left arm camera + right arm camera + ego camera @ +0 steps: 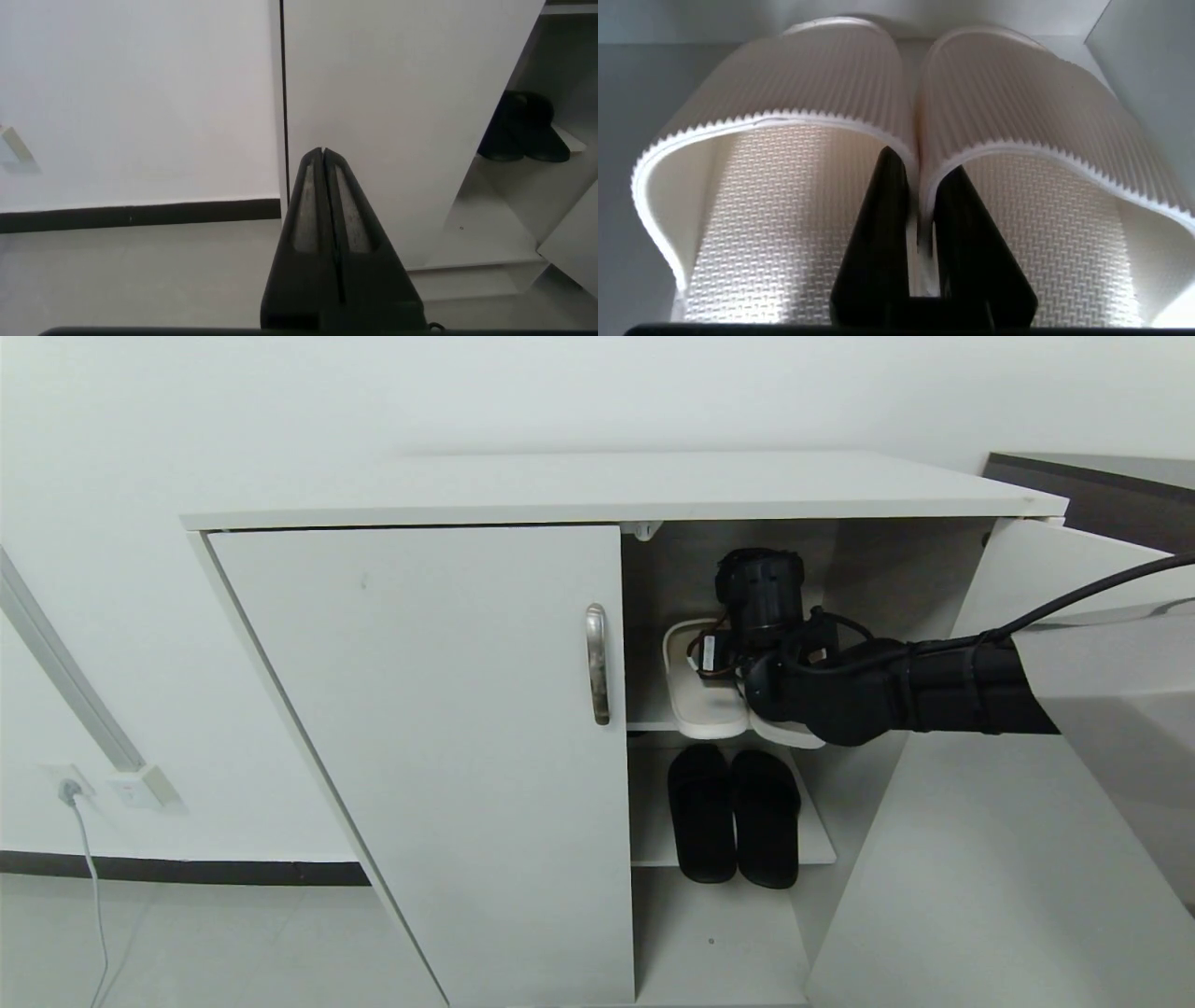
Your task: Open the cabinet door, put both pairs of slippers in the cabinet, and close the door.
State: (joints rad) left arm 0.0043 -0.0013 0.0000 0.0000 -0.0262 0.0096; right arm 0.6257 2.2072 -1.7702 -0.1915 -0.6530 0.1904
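Cabinet [616,490], right door [980,859] open: white slippers [705,709] on upper shelf [647,723], right pincer [920,187] clamped on their adjoining inner edges; black slippers [733,812] side by side on lower shelf [653,854]; left pincer [322,163] pressed together, empty, facing shut left door [420,737].

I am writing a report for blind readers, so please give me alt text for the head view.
The robot's right arm extends into the open side of a white cabinet, ending at white slippers on a shelf. Black slippers lie on the shelf below; the left door is shut, the right door open.
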